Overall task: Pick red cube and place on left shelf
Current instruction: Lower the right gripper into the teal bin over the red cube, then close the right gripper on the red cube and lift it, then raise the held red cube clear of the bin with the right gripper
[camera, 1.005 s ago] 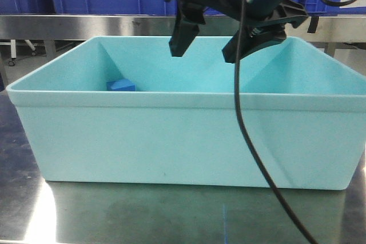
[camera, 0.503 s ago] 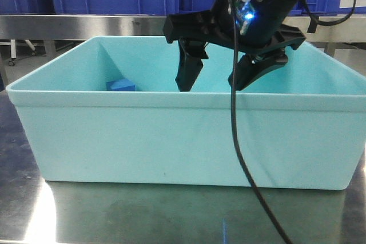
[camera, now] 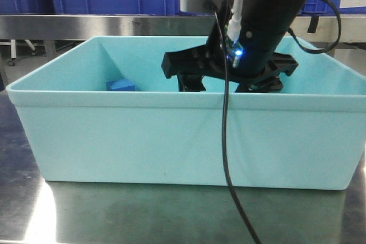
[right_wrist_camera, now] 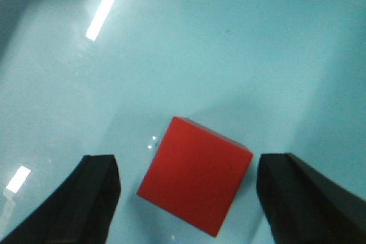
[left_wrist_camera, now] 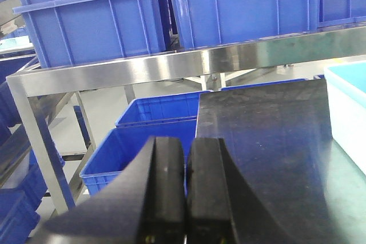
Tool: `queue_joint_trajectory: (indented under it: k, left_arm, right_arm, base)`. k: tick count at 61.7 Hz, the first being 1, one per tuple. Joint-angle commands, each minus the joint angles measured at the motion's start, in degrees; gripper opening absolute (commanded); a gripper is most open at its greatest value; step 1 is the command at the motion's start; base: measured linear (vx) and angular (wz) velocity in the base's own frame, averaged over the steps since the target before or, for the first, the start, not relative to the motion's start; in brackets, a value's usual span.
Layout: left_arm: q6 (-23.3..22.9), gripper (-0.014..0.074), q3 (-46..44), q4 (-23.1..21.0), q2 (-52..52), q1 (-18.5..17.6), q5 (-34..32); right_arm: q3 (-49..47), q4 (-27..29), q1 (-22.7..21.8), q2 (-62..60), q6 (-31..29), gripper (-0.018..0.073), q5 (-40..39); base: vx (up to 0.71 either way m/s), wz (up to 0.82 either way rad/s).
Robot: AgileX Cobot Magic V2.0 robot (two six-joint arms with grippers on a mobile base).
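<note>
The red cube (right_wrist_camera: 194, 175) lies turned at an angle on the floor of the teal bin (right_wrist_camera: 229, 38). My right gripper (right_wrist_camera: 189, 167) hangs just above it, open, with one black finger (right_wrist_camera: 94, 198) on each side and a gap to the cube on both. In the front view the right gripper (camera: 229, 84) is sunk into the bin (camera: 183, 135); its tips and the cube are hidden behind the front wall. My left gripper (left_wrist_camera: 186, 198) is shut on nothing, off to the side. A steel shelf rail (left_wrist_camera: 171, 64) crosses its view; I cannot tell if it is the left shelf.
A blue cube (camera: 121, 86) sits in the bin's back left corner. A black cable (camera: 226, 158) hangs in front of the bin. Blue crates (left_wrist_camera: 160, 107) stand beyond the dark table edge (left_wrist_camera: 263, 130), and more sit on the steel rack behind.
My right gripper has come down from above the bin's rim into the bin, staying open. The blue cube has not moved.
</note>
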Motion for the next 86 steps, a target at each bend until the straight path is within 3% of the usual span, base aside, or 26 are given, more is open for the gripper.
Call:
queue_joint_trajectory:
  k: [1, 13, 33, 56, 70, 86]
  left_arm:
    - [0.03, 0.0106, 1.26, -0.27, -0.02, -0.26, -5.18]
    - [0.03, 0.0106, 1.26, -0.27, -0.02, -0.26, -5.18]
    - [0.03, 0.0106, 1.26, -0.27, -0.02, -0.26, -5.18]
    - [0.03, 0.0106, 1.26, -0.27, -0.02, -0.26, -5.18]
    - [0.03, 0.0106, 1.26, -0.27, -0.02, -0.26, -5.18]
    - [0.03, 0.0106, 1.26, -0.27, -0.02, -0.26, -5.18]
  right_arm:
    - [-1.88, -0.61, 0.00, -1.53, -0.46, 0.0601, -3.05]
    - [-1.88, -0.61, 0.00, -0.85, -0.46, 0.0513, -5.02]
    - [-2.27, -0.67, 0.00, -1.51, -0.46, 0.0041, -8.51]
    - [-2.27, -1.27, 0.00, -10.28, -0.46, 0.0057, -15.96]
    - [-0.59, -7.45, -0.29, -19.23, -0.46, 0.0057, -19.68]
    - [8.73, -9.69, -6.23, -31.19, -0.46, 0.0057, -23.26]
  base:
    - [0.00, 0.00]
    - [0.00, 0.00]
    - [0.00, 0.00]
    - [0.00, 0.00]
    - [-0.01, -0.05]
    - [0.00, 0.00]
